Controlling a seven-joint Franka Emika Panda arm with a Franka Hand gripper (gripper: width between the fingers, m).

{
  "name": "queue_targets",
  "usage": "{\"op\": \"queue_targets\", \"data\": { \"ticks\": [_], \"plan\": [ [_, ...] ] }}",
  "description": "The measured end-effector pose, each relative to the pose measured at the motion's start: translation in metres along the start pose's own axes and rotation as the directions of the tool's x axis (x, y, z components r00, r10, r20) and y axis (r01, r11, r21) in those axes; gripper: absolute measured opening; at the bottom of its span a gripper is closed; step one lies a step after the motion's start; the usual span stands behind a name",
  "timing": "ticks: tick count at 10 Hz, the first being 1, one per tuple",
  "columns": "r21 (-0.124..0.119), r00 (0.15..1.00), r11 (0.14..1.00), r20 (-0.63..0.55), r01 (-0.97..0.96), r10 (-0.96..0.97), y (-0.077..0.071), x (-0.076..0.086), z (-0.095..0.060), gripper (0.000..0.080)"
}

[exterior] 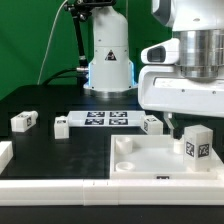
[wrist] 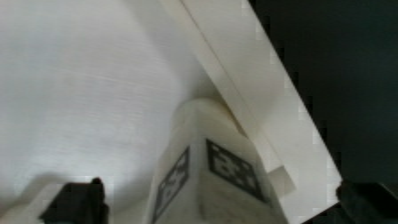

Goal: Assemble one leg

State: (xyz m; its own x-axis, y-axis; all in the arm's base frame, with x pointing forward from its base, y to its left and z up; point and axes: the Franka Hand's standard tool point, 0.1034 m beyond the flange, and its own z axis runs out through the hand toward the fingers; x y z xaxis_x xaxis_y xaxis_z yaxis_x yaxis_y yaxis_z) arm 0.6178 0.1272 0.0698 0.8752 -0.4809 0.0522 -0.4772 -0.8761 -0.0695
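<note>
A leg point(exterior: 196, 145), a small white block with a marker tag, stands upright at the near right corner of the large white tabletop point(exterior: 140, 168). My gripper point(exterior: 186, 128) hangs right over it. In the wrist view the leg point(wrist: 214, 165) rises between my two dark fingertips point(wrist: 71, 205), with a gap on each side, so the gripper point(wrist: 217, 206) is open around it. The tabletop's flat surface point(wrist: 89, 90) and raised rim, and the black table at the right, fill the rest of that view. The leg's foot and the socket under it are hidden.
Three more legs lie on the black table: one at the exterior view's left point(exterior: 24, 121), one beside the marker board point(exterior: 60, 126), one at its right end point(exterior: 152, 124). The marker board point(exterior: 105, 119) lies behind the tabletop. The arm's base point(exterior: 108, 60) stands at the back.
</note>
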Motion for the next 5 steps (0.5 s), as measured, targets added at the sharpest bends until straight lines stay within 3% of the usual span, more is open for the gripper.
{"op": "queue_targets", "data": {
  "ticks": [2,5],
  "plan": [
    [-0.020,0.967,0.967,-0.007,0.255,-0.255,0.0005,0.0004,-0.0001,0.0649],
    [-0.027,0.871,0.871,-0.003,0.491,-0.492,0.0038,0.0036,-0.0005,0.0649]
  ]
}}
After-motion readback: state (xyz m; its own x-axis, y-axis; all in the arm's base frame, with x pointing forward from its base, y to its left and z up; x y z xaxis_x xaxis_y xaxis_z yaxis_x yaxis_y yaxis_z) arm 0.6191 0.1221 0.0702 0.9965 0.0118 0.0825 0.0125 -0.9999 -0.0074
